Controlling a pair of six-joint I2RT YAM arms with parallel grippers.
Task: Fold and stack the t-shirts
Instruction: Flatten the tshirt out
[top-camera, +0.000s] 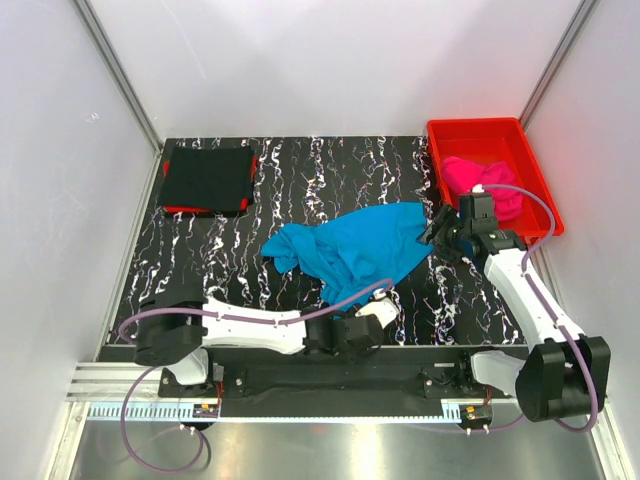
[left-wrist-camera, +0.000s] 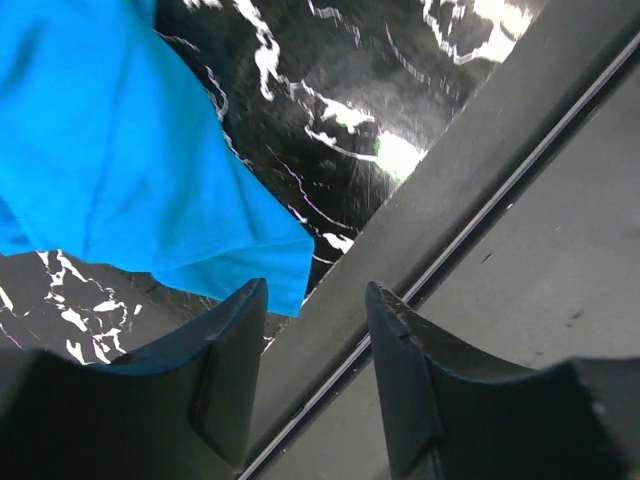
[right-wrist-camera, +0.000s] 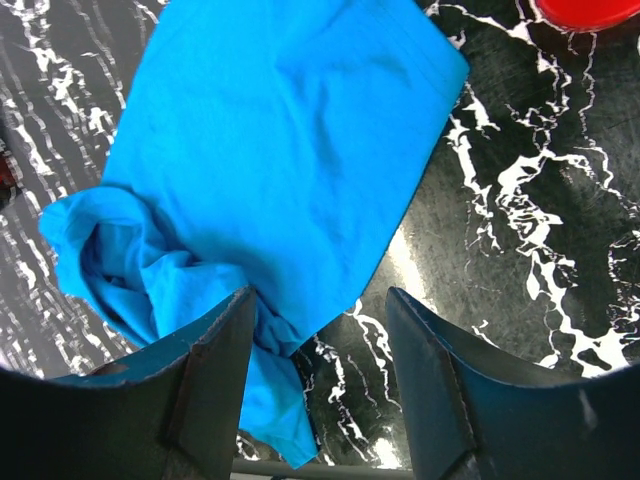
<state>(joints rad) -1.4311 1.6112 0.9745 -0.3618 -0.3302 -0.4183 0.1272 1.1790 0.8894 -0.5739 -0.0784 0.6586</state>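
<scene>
Only the black t-shirt (top-camera: 208, 177) at 10 o'clock and the red one under it are folded, while the turquoise t-shirt (top-camera: 350, 248) at the table (top-camera: 330, 170) centre and the pink t-shirt (top-camera: 468, 175) in the bin (top-camera: 470, 123) at 2 o'clock are left unfolded, with left fingers (left-wrist-camera: 235, 370) and right fingers (right-wrist-camera: 210, 380) spread, empty.

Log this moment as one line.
left pincer open, empty | right pincer open, empty | turquoise-blue cloth t-shirt crumpled mid-table | black cloth t-shirt folded square, far left | hot pink cloth t-shirt in red plastic bin

White panel walls (top-camera: 330, 60) close in three sides, joined by slanting metal posts (top-camera: 118, 75). The table (top-camera: 330, 170) is glossy black with white veining, catching bright glare (left-wrist-camera: 400, 155).
</scene>
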